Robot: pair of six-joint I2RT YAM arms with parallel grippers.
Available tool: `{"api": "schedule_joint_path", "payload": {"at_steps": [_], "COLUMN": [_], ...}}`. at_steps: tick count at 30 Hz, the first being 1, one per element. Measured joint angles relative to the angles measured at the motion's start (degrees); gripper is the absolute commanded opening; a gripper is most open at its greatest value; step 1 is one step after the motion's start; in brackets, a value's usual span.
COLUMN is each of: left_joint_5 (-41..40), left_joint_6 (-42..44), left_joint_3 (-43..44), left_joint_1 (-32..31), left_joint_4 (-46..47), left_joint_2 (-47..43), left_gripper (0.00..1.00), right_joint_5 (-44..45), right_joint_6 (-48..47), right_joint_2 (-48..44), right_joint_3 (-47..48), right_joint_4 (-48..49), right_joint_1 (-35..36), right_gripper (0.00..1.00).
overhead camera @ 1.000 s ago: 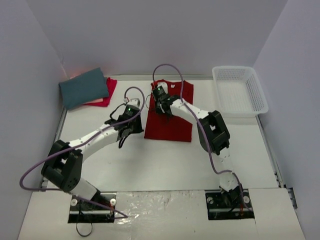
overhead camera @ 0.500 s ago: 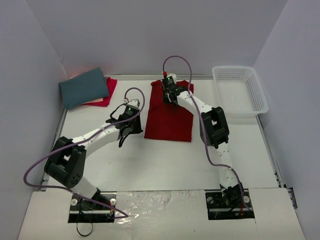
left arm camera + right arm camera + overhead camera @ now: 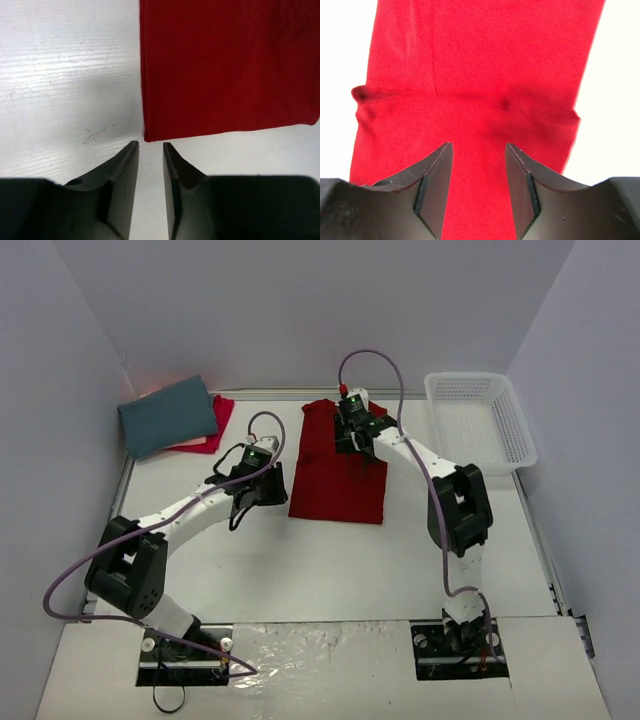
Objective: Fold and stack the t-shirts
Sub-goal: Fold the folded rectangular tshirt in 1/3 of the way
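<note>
Mid-fold, I judge: the deep red t-shirt (image 3: 337,475) lies flat, your left gripper (image 3: 150,145) slightly parted, empty, at its near-left corner, right gripper (image 3: 477,146) spread above its far end. Next, pinch the near corners.

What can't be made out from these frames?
- Top view: the pinkish-red shirt lies mostly under the slate-teal shirt, so its fold is hidden.
- Top view: the right gripper and its arm cover part of the deep red shirt's far end.
- Left wrist view: the frame edges cut off the deep red shirt; only two corners show.
- Right wrist view: the right gripper hides the cloth nearest the camera.
</note>
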Motion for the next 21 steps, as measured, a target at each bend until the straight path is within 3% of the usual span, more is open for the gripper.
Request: {"api": "schedule_joint_path", "payload": {"at_steps": [2, 9, 21], "left_joint_5": [1.7, 7.0, 15.2], "left_joint_6": [0.2, 0.1, -0.4], "left_joint_3": [0.0, -1.7, -11.7], "left_joint_1": [1.0, 2.9, 4.1], "left_joint_4": [0.0, 2.7, 12.1], "left_joint_2": [-0.9, -4.9, -1.7], "left_gripper": [0.34, 0.36, 0.35], "right_joint_5": [0.6, 1.4, -0.3], "right_joint_6": [0.6, 5.1, 14.3], "right_joint_2": [-6.3, -25.6, -39.6], "right_joint_3": [-5.6, -23.5, -45.7], "right_joint_4": [0.4, 1.6, 3.1], "right_joint_1": [0.0, 0.2, 0.3], "right_gripper": [0.43, 0.43, 0.43]}}
